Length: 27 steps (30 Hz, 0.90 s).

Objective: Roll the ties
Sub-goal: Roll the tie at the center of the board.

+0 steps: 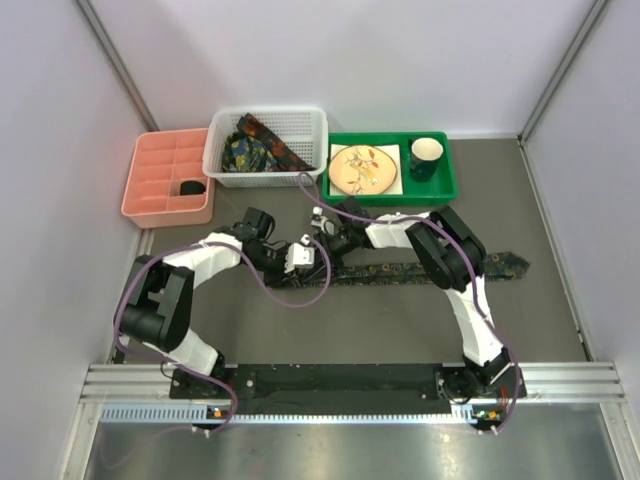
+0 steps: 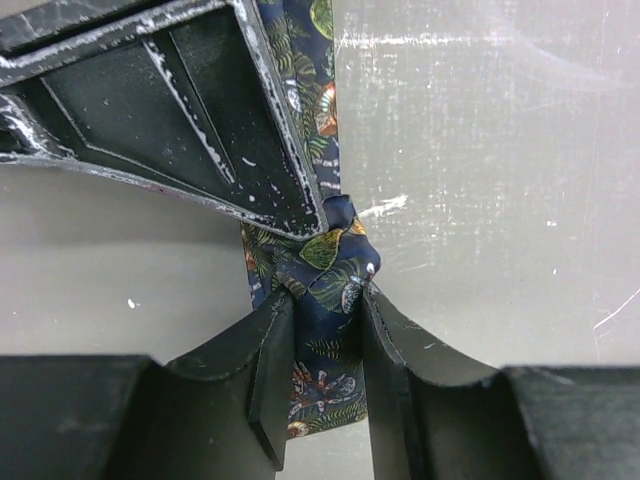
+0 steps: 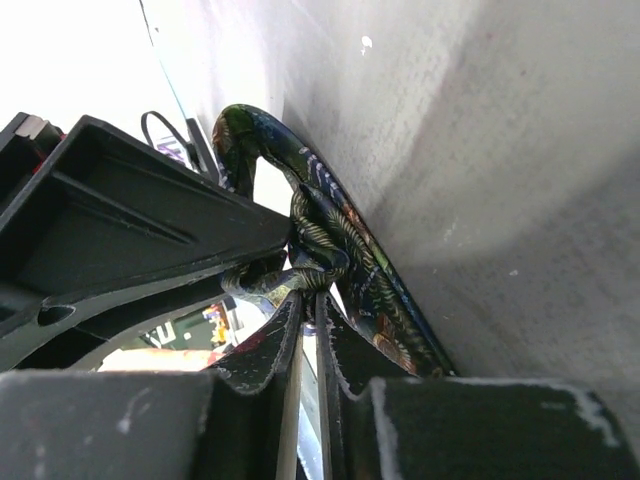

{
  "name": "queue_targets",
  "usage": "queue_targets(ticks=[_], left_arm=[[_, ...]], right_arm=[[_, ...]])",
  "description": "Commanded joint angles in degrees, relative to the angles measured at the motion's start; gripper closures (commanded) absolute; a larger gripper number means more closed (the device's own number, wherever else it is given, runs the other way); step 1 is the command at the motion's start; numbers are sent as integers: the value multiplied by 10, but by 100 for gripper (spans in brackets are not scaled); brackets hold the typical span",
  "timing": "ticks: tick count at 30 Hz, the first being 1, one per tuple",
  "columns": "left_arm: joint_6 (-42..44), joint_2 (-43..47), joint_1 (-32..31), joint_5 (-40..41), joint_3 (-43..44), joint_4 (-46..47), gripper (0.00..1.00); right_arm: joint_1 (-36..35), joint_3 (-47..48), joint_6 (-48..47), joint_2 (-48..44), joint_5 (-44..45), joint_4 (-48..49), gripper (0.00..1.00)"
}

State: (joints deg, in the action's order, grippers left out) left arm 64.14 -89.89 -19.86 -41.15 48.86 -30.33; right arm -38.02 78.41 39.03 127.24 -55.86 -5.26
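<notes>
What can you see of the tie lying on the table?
The tie is dark navy fabric printed with green and orange leaves. It lies flat and straight across the table, its wide pointed end to the right. Its left end is bunched into a small fold, pinched by the left gripper and the right gripper.

Top view high, looking down at table (image 1: 400,330), wrist views close, sharing tie (image 2: 325,290) end
</notes>
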Motion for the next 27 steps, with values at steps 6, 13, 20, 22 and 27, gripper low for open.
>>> queue_targets(ticks=[6, 13, 20, 22, 27], left_arm=[[-16, -9, -4, -19, 40, 7, 64], [-10, -24, -8, -21, 47, 4, 63], [-27, -44, -19, -13, 58, 21, 61], [-31, -49, -21, -14, 60, 25, 61], [-38, -60, -23, -14, 67, 29, 61]], right_arm=[[25, -2, -29, -30, -38, -28, 76], [48, -20, -50, -74, -43, -47, 67], [43, -7, 10, -50, -45, 2, 62], [35, 9, 4, -37, -43, -9, 61], [19, 24, 1, -20, -32, -15, 61]])
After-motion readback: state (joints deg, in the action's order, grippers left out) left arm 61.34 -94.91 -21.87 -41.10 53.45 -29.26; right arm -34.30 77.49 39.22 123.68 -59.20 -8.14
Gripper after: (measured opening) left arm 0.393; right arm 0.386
